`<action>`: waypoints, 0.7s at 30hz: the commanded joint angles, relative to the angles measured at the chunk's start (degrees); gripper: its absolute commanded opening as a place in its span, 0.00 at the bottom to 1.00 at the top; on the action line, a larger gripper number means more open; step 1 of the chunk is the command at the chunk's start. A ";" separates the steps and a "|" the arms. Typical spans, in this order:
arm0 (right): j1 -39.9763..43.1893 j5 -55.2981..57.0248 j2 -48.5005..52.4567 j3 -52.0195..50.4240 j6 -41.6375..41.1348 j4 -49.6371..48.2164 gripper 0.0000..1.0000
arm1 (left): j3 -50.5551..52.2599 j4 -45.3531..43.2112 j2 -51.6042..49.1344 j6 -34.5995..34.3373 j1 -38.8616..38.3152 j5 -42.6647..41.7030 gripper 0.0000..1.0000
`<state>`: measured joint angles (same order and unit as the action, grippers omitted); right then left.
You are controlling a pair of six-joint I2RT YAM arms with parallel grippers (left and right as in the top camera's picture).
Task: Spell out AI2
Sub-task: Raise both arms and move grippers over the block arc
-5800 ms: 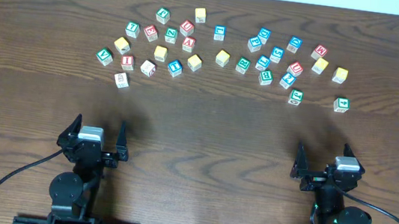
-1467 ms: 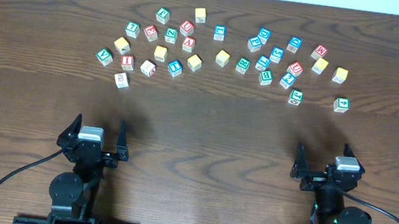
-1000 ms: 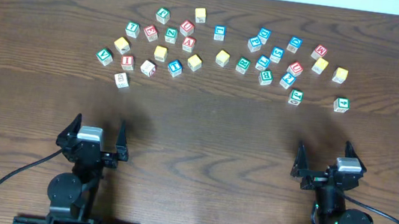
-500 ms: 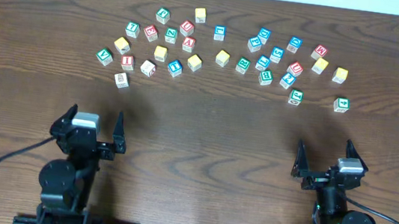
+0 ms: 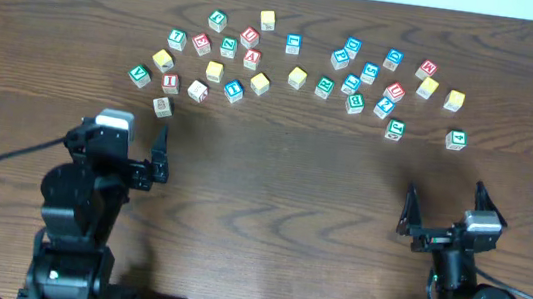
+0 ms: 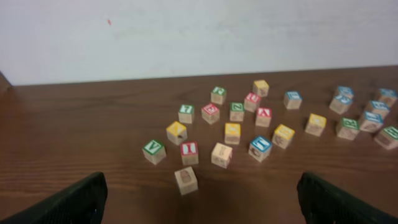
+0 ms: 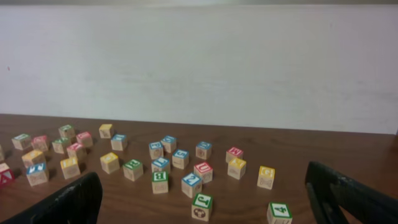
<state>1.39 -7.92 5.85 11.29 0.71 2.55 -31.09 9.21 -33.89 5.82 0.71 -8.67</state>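
Many lettered wooden blocks lie scattered across the far half of the table. A red A block [image 5: 252,58] also shows in the left wrist view [image 6: 263,116]. A red I block [image 5: 170,83] sits at the left of the scatter and shows in the left wrist view [image 6: 189,150]. A blue 2 block [image 5: 384,107] sits on the right and shows in the right wrist view [image 7: 191,183]. My left gripper [image 5: 121,141] is open and empty, just short of the left blocks [image 6: 202,205]. My right gripper [image 5: 443,215] is open and empty short of the right blocks.
A plain block with a picture face [image 5: 162,106] lies closest to my left gripper. A green J block [image 5: 394,130] and a green 4 block [image 5: 456,140] are the nearest ones ahead of my right gripper. Bare dark wood table [image 5: 273,180] lies between the arms and blocks.
My left arm has risen and moved forward toward the left blocks. My right gripper has shifted a little to the right. No block has moved.
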 commanded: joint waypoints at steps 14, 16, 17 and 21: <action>0.94 -6.93 26.93 24.22 0.66 9.68 0.99 | -14.84 11.41 -10.25 -0.26 0.22 -1.42 0.96; 0.94 -7.93 30.40 28.26 0.66 12.46 0.99 | -16.55 12.92 -11.43 -0.28 0.22 -1.44 0.96; 0.94 -8.44 32.17 30.23 0.66 13.70 0.99 | -17.38 13.60 -12.02 -0.28 0.22 -1.42 0.96; 0.94 -10.54 39.60 38.38 0.68 18.47 0.99 | -22.18 17.18 -15.61 -0.28 0.22 -1.44 0.96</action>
<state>1.39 -15.68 41.39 44.16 0.71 18.98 -48.62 24.73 -47.24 5.82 0.71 -9.13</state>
